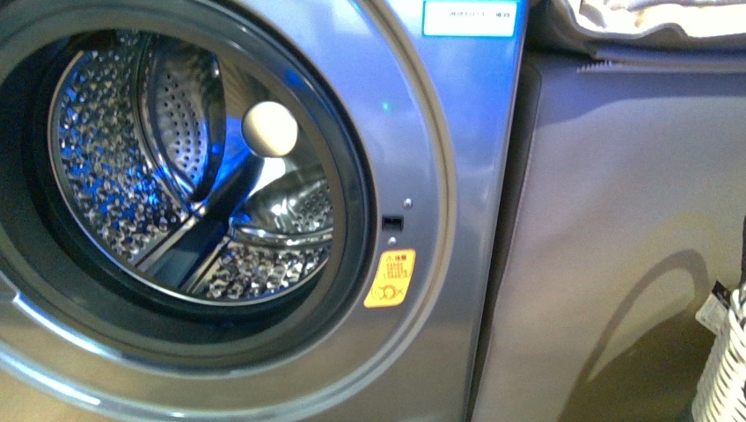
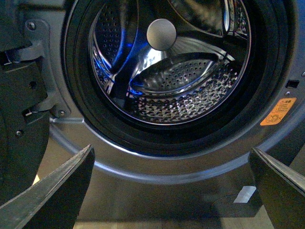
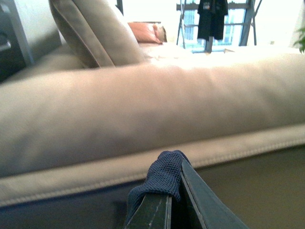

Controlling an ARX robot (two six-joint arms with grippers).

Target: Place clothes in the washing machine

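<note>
The silver-grey washing machine [image 1: 457,176] fills the left of the front view, its round porthole open onto the perforated steel drum [image 1: 132,176]; a yellow warning sticker [image 1: 390,278] sits beside the opening. No arm shows in the front view. In the left wrist view my left gripper [image 2: 171,186] is open, fingers [image 2: 57,191] wide apart, just in front of and below the washing machine [image 2: 143,167] opening, with nothing between them. In the right wrist view my right gripper [image 3: 174,191] is shut on a fold of the navy-blue clothes [image 3: 162,179], facing a beige sofa.
A plain grey-beige cabinet [image 1: 616,246] stands right of the washer, with cream-white fabric [image 1: 651,18] on top. A white woven basket [image 1: 723,360] shows at the far right edge. The machine's open door hinge [image 2: 33,52] sits beside my left gripper. A beige sofa [image 3: 152,109] with cushions fills the right wrist view.
</note>
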